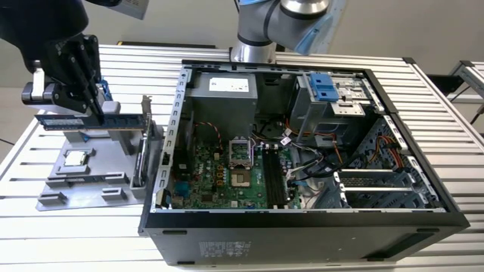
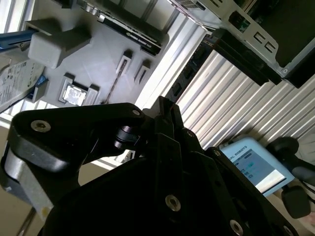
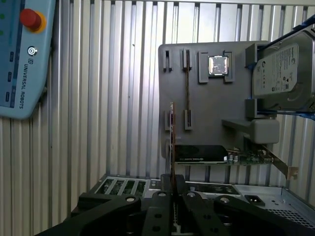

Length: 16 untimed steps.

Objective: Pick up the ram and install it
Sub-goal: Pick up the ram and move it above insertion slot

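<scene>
The ram [image 1: 124, 120] is a long dark stick held level above the grey holder tray [image 1: 83, 184] at the exterior view's left. My gripper [image 1: 97, 116] is shut on its middle from above. In the first wrist view the ram [image 3: 171, 142] shows edge-on as a thin line running out from between my fingertips [image 3: 172, 189], over the tray's narrow slot [image 3: 187, 93]. To the exterior view's right stands the open computer case [image 1: 302, 221], its black memory slots [image 1: 274, 177] lying on the green motherboard.
The tray also carries a processor chip [image 3: 218, 65], a silver hard drive [image 3: 283, 71] and an upright expansion card [image 1: 144, 141] close by the case wall. A teach pendant [image 3: 19, 59] lies on the slatted table. Cables and drive cages crowd the case's far side.
</scene>
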Each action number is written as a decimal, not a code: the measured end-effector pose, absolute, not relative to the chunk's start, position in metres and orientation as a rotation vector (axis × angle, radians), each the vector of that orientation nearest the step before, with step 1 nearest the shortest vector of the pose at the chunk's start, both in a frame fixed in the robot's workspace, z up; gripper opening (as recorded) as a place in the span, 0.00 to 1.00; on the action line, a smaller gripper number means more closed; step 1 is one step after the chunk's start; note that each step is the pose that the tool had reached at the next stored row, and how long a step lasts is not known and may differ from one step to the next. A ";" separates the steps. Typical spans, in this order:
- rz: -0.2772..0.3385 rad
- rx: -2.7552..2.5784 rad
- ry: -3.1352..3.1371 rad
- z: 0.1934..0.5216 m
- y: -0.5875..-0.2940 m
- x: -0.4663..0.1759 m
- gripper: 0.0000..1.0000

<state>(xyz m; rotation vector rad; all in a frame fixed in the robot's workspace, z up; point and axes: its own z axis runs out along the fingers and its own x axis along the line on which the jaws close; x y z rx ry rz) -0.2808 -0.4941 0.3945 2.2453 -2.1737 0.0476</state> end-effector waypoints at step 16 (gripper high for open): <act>0.048 2.245 -2.174 0.395 -0.494 -0.275 0.00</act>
